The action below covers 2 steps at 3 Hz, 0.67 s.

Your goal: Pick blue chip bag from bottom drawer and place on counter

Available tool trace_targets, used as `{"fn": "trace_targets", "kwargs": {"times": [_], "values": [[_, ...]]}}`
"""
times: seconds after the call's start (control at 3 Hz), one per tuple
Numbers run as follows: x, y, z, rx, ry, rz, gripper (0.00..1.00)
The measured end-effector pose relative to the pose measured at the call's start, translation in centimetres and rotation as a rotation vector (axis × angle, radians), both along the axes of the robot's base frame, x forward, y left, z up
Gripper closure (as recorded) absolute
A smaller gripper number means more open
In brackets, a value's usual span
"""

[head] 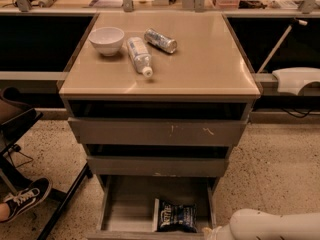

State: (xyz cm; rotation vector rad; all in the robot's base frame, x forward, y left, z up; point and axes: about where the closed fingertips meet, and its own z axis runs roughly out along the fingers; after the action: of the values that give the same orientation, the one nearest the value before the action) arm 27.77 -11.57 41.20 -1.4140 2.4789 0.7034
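Observation:
The blue chip bag [174,217] lies flat on the grey floor of the open bottom drawer [125,214], right of its middle and near the front. The tan counter [200,59] tops the grey cabinet. My white arm [275,226] comes in at the bottom right corner. My gripper [210,233] sits at the picture's bottom edge, by the drawer's right front corner. It is just right of the bag, not touching it, and mostly cut off.
On the counter stand a white bowl [106,39], a plastic bottle [138,55] lying on its side and a silver can [160,40]. The two upper drawers [157,132] stick out a little. A person's shoe [25,197] and chair legs are at the left.

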Motion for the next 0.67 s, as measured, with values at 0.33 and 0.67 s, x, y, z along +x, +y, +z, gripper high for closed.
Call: {"fn": "trace_targets", "kwargs": {"times": [0.33,0.67], "values": [[1.9,0.2,-1.2,0.06,-0.001,-0.002,0.0],[4.6,2.3,-3.6,0.214,0.008,0.023,0.0]]}}
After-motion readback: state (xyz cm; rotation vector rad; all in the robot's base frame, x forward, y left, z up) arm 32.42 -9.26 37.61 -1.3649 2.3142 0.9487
